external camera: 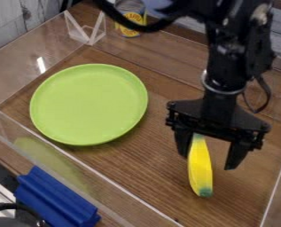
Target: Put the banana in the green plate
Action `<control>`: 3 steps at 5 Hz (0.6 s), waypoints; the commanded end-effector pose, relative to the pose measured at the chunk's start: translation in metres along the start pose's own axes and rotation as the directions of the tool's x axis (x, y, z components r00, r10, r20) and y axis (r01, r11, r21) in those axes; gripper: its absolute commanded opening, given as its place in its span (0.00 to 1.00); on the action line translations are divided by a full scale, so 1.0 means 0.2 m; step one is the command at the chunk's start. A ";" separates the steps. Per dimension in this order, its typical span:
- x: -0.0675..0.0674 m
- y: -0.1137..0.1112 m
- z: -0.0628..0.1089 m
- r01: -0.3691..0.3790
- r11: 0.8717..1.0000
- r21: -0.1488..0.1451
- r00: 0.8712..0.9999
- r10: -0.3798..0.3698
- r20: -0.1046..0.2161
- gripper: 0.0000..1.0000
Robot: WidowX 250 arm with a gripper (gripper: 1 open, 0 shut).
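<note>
1. One banana down on the wooden desk, yellow with dark tips.
2. One green plate, round and lime-coloured.
3. One robot arm in shot, carrying one black tool with two fingers spread wide.
4. One yellow-labelled can at the back.
5. One blue block-like object at the front left corner.

green plate left | banana right, between end effector jaws
</note>
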State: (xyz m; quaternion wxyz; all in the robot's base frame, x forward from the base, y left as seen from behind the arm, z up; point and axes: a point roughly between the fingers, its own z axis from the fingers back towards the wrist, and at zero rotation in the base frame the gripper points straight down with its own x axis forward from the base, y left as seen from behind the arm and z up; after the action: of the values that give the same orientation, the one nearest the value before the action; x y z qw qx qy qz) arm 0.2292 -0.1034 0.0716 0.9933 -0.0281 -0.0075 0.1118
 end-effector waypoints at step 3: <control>0.01 -0.04 -0.12 -0.029 0.999 -0.038 0.998 0.031 0.052 1.00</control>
State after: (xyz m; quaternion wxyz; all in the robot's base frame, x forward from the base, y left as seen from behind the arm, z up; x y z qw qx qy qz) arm 0.2307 -0.1081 0.0413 0.9904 -0.0357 -0.0217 0.1318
